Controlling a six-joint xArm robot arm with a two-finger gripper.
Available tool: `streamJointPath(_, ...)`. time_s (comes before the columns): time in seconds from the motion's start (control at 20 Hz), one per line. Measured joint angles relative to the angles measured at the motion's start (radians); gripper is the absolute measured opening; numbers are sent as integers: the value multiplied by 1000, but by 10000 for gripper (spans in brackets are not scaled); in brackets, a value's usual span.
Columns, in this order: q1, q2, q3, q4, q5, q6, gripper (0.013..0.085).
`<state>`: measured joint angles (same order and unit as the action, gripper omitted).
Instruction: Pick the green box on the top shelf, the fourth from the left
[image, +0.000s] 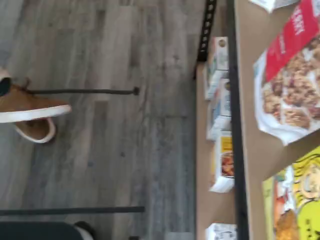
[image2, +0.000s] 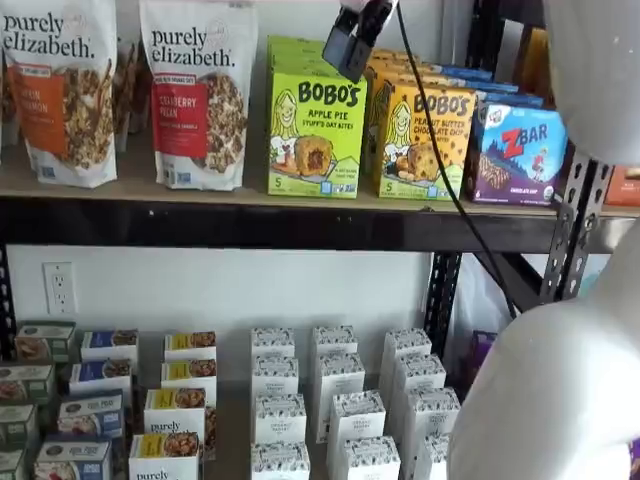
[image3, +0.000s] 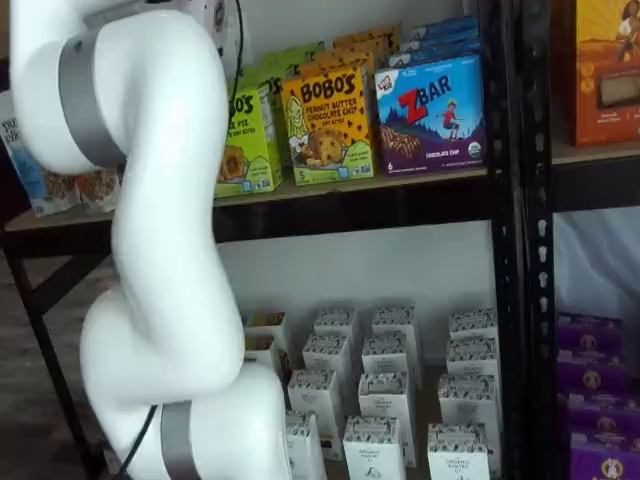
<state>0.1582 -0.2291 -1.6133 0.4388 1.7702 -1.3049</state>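
Observation:
The green box (image2: 315, 135) stands upright on the top shelf (image2: 250, 222), between a Purely Elizabeth cranberry bag (image2: 198, 92) and the orange-yellow Bobo's box (image2: 424, 140). My gripper (image2: 350, 48) hangs from above, just in front of the green box's upper right corner. Only its black fingers show, with no plain gap, and they hold nothing. In a shelf view the white arm (image3: 160, 200) covers the left part of the green box (image3: 248, 140). In the wrist view the green box (image: 295, 200) shows a corner on the tan board (image: 250, 125).
A blue ZBar box (image2: 518, 150) stands right of the orange-yellow box. Small white boxes (image2: 340, 400) fill the lower level. Black uprights (image3: 510, 250) flank the shelf. The wrist view shows a grey wood floor and a brown shoe (image: 30, 107).

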Motion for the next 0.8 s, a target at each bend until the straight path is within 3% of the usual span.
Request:
streamJointPath(0.25,13,-25,48,-9,-93,0,850)
streamJointPath(0.8,-4,16,28,-8,-161,-23,850)
